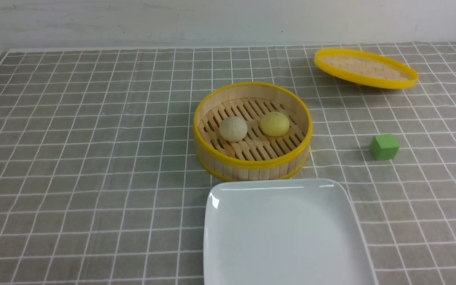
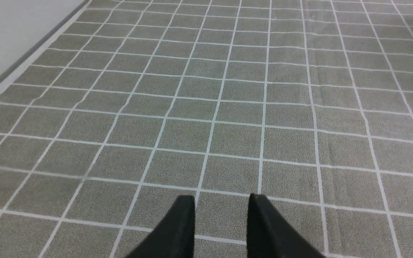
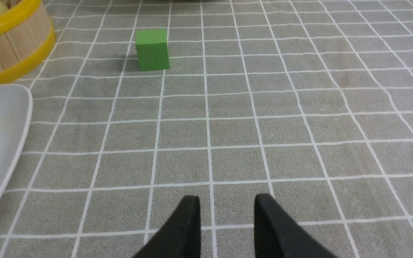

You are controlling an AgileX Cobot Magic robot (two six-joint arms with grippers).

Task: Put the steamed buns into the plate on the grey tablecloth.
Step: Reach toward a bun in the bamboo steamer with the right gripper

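Grey tablecloth (image 1: 93,158), ruled in thin white squares, covers the table up to a pale wall at the back. Near its middle stands the bamboo steamer (image 1: 251,160), uncovered. Both steamed buns sit side by side on its slats, close together. The pale bun (image 1: 233,128) is toward our left and the yellow bun (image 1: 274,124) toward our right. The plate (image 1: 283,237) lies just in front of the steamer on our side, almost touching its wall, and it holds nothing. The lid (image 1: 364,68) rests far back on the right, seemingly tilted. A green cube (image 1: 384,147) sits to the right of the steamer, apart from it.

Neither of our arms shows in the front view. Our left gripper (image 2: 221,200) hangs over bare cloth with its jaws parted and nothing between them. Our right gripper (image 3: 227,202) is likewise spread and empty, with the cube, the steamer's side and a corner of the plate ahead of it.

We judge the task to be at its very start, with no bun moved yet. The next move calls for one arm to reach over the steamer's rim, come down on a bun from above and close gently, since the domes look soft. The right arm seems nearer the yellow bun, and we should keep it clear of the cube.
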